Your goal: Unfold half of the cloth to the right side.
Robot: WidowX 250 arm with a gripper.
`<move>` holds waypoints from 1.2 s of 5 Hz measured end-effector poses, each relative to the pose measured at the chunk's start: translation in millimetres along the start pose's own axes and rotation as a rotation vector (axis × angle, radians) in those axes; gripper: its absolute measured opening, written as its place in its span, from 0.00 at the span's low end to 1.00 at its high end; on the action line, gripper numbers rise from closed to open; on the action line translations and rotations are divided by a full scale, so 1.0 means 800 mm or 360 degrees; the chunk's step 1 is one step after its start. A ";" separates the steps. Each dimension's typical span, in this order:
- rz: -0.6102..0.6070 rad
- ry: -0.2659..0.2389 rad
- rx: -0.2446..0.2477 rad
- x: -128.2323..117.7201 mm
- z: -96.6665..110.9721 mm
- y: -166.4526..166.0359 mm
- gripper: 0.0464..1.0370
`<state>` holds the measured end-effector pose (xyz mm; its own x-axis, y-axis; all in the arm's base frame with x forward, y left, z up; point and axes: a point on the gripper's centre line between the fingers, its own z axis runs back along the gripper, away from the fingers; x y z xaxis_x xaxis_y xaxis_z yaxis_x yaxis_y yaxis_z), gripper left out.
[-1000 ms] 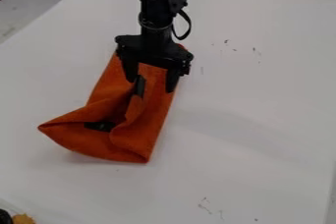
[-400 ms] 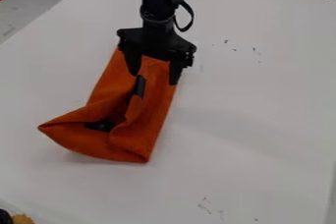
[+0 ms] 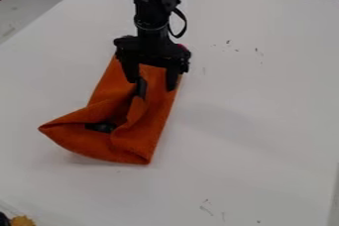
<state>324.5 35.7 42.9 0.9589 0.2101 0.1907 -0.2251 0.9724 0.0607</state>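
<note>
- Gripper (image 3: 152, 84): over the cloth's upper part, left of frame centre. Fingers spread, orange visible between them, nothing pinched.
- Cloth (image 3: 147, 133): left of centre, slanting from upper middle to lower left. Half not laid out to the right.
- Risk: the dark strip (image 3: 141, 89) sits right by the left-hand finger in frame. Closing there could catch it instead of fabric.
- Risk: too deep a grip could take both layers and drag the whole cloth; too shallow could slip off the edge.
- Risk: the curled flap mid-cloth could bunch if pulled right without lift.
- Material: orange, matte, looks soft and fairly thick, so folds likely hold shape.
- Shape: long folded band, pointed corner at left, raised loose folds around a dark patch (image 3: 100, 127).
- Table (image 3: 265, 126): white, smooth-looking, a few dark marks; cloth may slide.
</note>
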 end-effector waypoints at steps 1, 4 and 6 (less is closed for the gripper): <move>0.0000 0.0012 -0.0004 -0.002 -0.005 0.003 0.96; -0.0008 0.0037 -0.0009 -0.004 -0.010 0.003 0.32; -0.0060 0.0048 0.0023 -0.002 -0.002 -0.011 0.02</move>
<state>324.9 27.1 40.1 0.9715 0.1767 0.1581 -0.1912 0.9782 0.0815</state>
